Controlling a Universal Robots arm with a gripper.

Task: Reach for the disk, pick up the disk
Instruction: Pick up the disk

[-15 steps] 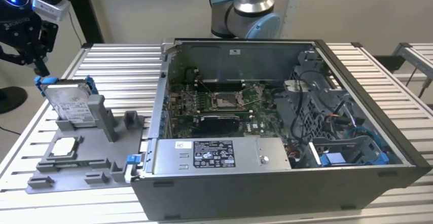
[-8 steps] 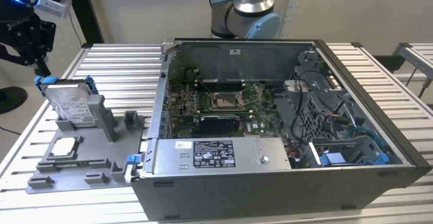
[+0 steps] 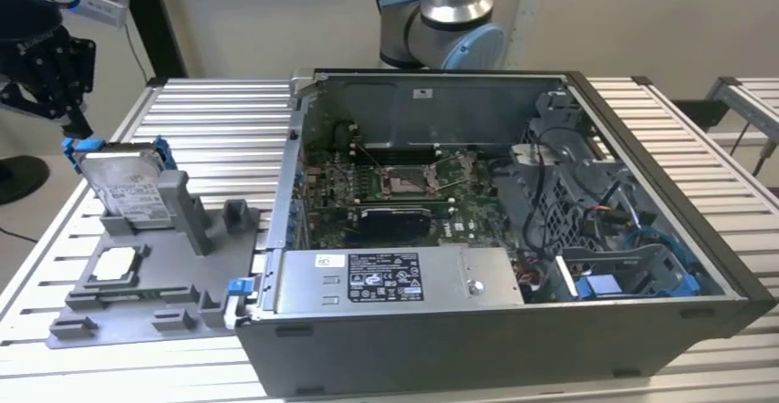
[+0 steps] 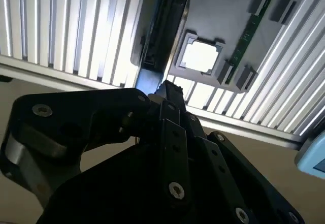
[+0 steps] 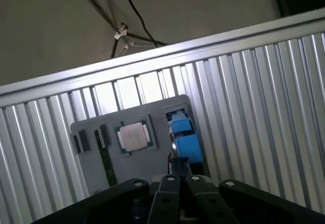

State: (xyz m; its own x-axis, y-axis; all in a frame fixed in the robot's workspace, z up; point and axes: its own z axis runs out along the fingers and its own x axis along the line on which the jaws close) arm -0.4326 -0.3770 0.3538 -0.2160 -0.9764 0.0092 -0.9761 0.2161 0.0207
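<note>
My pincer hangs near the disk, at its 11 o'clock (spread or pressed together, I cannot tell). The disk stands on edge in a grey holder, at 9 o'clock from the case. I judge it stiff, rather heavy and smooth; better to grip it by the blue rails.

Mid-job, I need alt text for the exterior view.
The black gripper hovers close above the disk, which stands on edge in a grey holder on the exterior view's left. An open computer case sits beside it.
</note>
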